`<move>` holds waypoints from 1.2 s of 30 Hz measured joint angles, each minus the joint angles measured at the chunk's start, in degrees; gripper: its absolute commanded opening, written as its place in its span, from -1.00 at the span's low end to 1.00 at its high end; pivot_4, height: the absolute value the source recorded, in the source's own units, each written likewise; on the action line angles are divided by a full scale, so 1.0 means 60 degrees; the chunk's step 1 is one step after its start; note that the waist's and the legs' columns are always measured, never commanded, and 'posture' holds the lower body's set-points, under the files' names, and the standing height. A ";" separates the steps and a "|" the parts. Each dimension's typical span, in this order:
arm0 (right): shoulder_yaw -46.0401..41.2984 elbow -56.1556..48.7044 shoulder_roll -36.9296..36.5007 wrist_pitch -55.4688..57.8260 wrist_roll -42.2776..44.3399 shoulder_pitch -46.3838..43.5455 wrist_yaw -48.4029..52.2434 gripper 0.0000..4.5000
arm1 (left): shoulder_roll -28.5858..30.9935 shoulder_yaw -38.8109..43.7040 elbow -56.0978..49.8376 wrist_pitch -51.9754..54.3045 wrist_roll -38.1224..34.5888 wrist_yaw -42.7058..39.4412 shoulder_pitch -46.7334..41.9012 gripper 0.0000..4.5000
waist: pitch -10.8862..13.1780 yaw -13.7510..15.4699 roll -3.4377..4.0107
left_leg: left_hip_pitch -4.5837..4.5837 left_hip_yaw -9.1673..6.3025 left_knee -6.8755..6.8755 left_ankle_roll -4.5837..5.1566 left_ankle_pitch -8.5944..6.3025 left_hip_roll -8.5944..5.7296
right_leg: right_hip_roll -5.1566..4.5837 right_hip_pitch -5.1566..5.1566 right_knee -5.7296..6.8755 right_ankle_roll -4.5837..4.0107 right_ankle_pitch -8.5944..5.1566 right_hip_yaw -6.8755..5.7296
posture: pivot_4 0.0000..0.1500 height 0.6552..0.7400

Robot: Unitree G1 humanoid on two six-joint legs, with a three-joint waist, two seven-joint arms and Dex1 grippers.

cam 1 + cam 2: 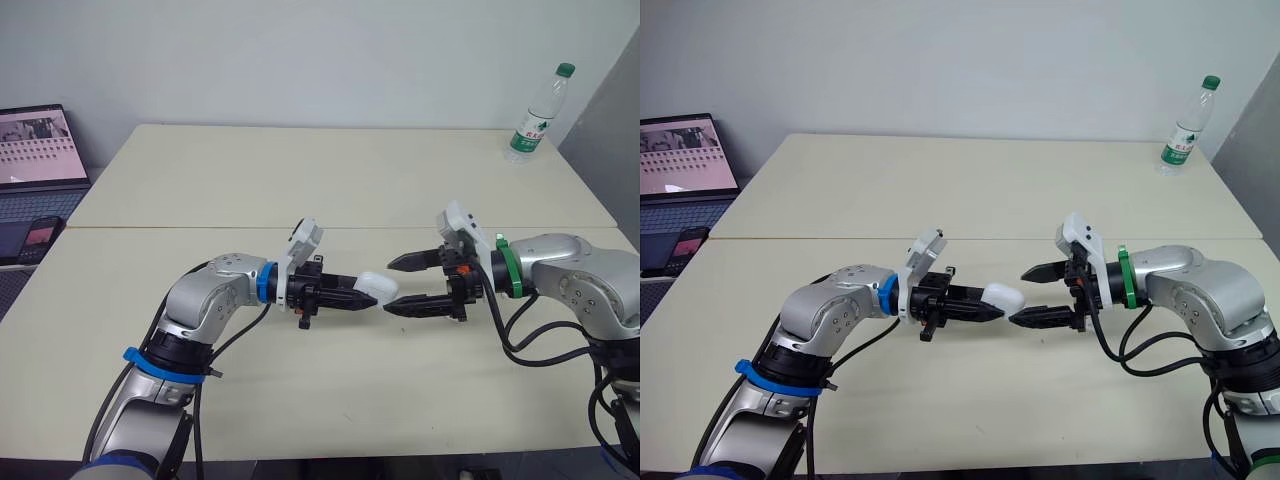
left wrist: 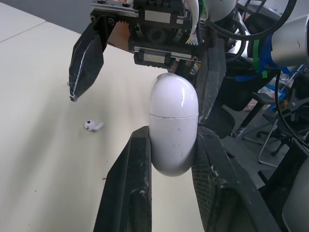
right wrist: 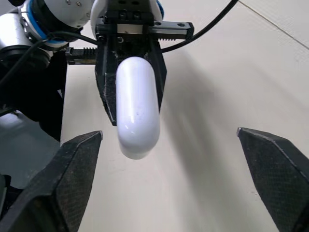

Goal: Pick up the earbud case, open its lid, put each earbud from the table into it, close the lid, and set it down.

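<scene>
Earbud case (image 3: 137, 108), lid closed, clamped in left claw (image 2: 174, 133) — right claw (image 3: 169, 133) spread wide, empty.

We see a small white earbud case (image 2: 173, 125), smooth and round like an egg. Its lid is shut. It lies sideways, up off the table (image 1: 300, 180), pinched in the left gripper (image 1: 360, 298). One white earbud (image 2: 91, 125) lies on the table.

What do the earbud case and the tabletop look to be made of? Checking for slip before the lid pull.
The earbud case looks like hard glossy white plastic: sharp highlight on the lid, fine seam, a few specks. The table looks like matte cream laminate, evenly dull with a straight joint across it; its core cannot be judged.
</scene>
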 measured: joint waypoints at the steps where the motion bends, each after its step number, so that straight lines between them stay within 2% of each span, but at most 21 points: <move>1: -0.0046 0.0003 0.0036 0.0020 0.0001 -0.0100 -0.0082 1.00 | -0.0003 0.0000 0.0002 -0.0010 0.0014 0.0003 0.0000 -0.67 | 0.0000 -0.0001 0.0000 | 0.0000 0.0001 0.0000 0.0000 0.0000 0.0000 | 0.0000 -0.0001 0.0003 -0.0001 0.0000 0.0001 | 1.00 0.91; 16: -0.0122 0.0633 0.0585 0.0532 -0.0260 -0.0584 -0.0886 1.00 | -0.0008 0.0008 0.0216 -0.0218 0.0315 0.0134 0.0061 -0.67 | 0.0000 -0.0010 0.0000 | 0.0004 0.0005 0.0003 0.0000 0.0000 0.0000 | 0.0001 -0.0002 0.0013 -0.0006 0.0004 0.0004 | 1.00 0.91; 21: -0.0747 0.1200 0.0651 0.0947 -0.0287 -0.0958 -0.1377 1.00 | 0.0000 -0.0001 0.0222 -0.0409 0.0363 0.0081 0.0181 -0.67 | 0.0003 0.0004 0.0003 | -0.0003 0.0007 0.0003 0.0000 0.0000 -0.0002 | -0.0002 -0.0006 0.0011 -0.0008 0.0004 0.0005 | 1.00 0.91; 26: -0.0880 0.0737 -0.0267 0.1171 -0.0214 -0.0753 -0.1054 1.00 | 0.0008 0.0056 0.0254 -0.0642 0.0517 0.0238 0.0415 -0.67 | 0.0006 0.0006 0.0008 | -0.0006 0.0006 0.0000 0.0000 -0.0001 -0.0003 | -0.0006 -0.0009 0.0009 -0.0007 0.0003 0.0006 | 1.00 0.91; 30: -0.0456 0.0299 -0.1031 0.1149 -0.0860 0.0039 -0.1153 1.00 | 0.0002 0.0327 0.0281 -0.0978 0.0678 0.0630 0.0853 -0.67 | 0.0007 0.0004 0.0004 | -0.0004 0.0005 0.0000 0.0000 -0.0001 0.0000 | -0.0007 -0.0008 0.0009 -0.0006 0.0003 0.0016 | 1.00 0.91; 36: 0.0020 -0.0146 -0.1122 0.2519 -0.1269 0.0972 -0.2164 1.00 | 0.0261 0.0742 -0.0308 -0.1565 0.0865 0.1102 0.1762 -0.67 | 0.0012 -0.0018 0.0001 | -0.0001 0.0005 0.0001 -0.0001 0.0000 0.0006 | -0.0010 -0.0011 0.0020 -0.0006 0.0002 0.0027 | 1.00 0.91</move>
